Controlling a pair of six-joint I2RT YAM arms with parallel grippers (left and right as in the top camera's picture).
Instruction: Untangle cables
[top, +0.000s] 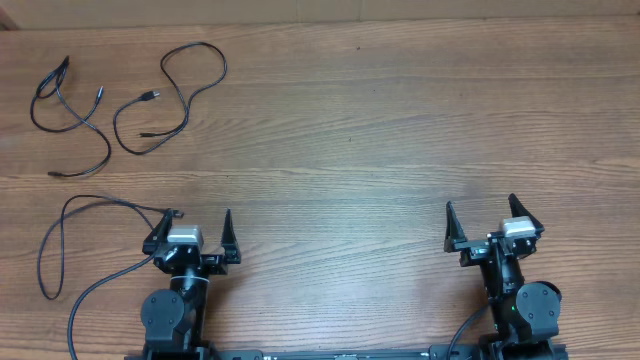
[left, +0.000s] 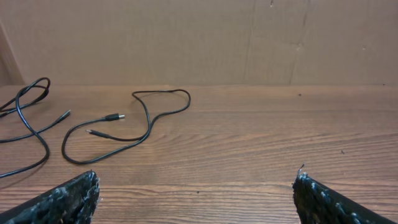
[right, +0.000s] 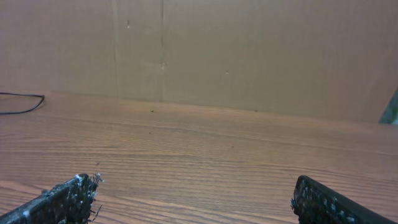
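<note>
Two thin black cables lie apart at the far left of the wooden table. One cable lies leftmost with a small loop at its top; it also shows in the left wrist view. The other cable curves in a loop to its right, also in the left wrist view. They do not touch. My left gripper is open and empty near the front edge, well short of both cables. My right gripper is open and empty at the front right.
A third black cable runs from near the left gripper in a loop at the front left. A cardboard wall stands behind the table. A bit of cable shows at the left edge of the right wrist view.
</note>
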